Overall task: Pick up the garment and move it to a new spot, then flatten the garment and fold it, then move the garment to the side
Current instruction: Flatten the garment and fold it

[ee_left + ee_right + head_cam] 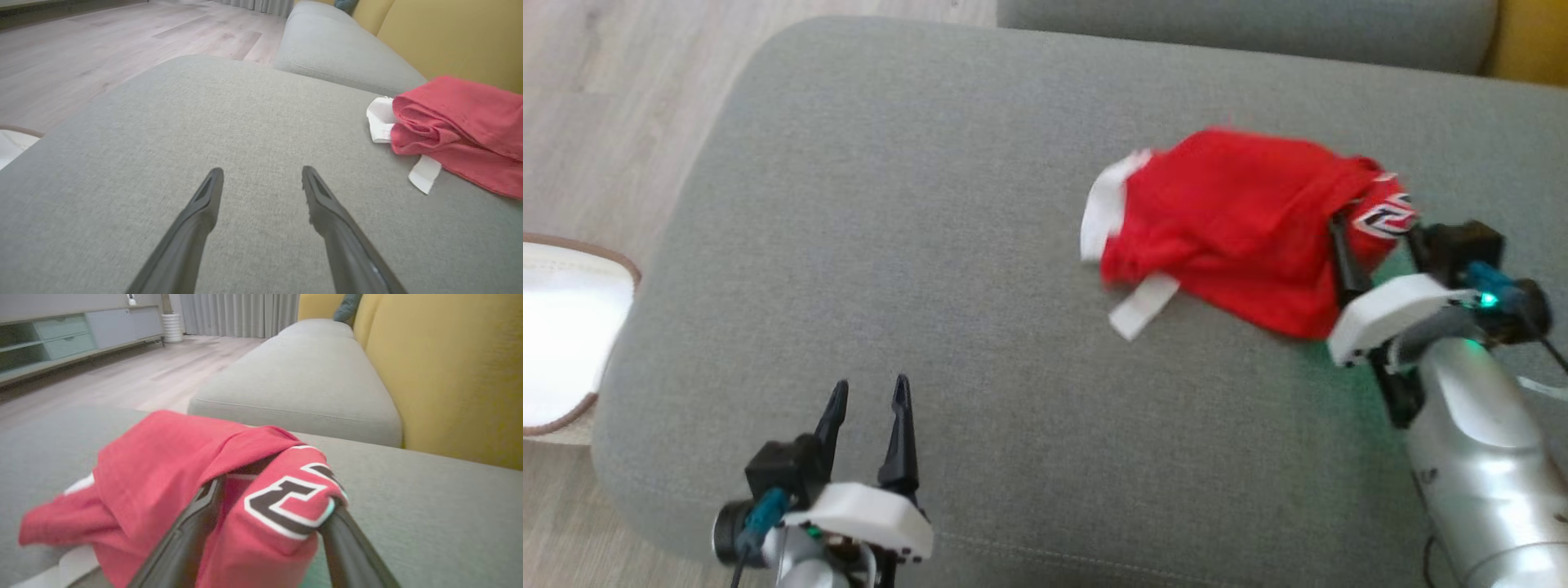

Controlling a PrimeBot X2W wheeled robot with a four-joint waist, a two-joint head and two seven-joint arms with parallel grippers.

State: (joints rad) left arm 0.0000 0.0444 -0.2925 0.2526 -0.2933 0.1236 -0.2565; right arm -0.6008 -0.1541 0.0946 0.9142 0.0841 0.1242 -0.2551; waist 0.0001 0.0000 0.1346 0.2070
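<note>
At the far left, off the grey cushion (pixel 915 212), a white brown-rimmed object (pixel 564 335) sits on the floor and plays no part in the work. Next, the left gripper (pixel 866 398) has its fingers spread with nothing between them. It is poised over bare cushion, well apart from the garment (pixel 1233 229). That item, red with white trim, lies bunched on the right part of the cushion, its folds doubled over. The right gripper (pixel 276 500) has its fingers spread wide at the garment's right edge. A printed fold is draped over and between the tips and is not pinched.

Assessment: placement looks done, and flattening is the step in hand.

Recommended:
- Draw the right fingers out low and slowly, so the draped fold slips off rather than dragging.
- Bring the left gripper across to the white-trimmed edge.
- Pull opposite edges apart evenly.
</note>
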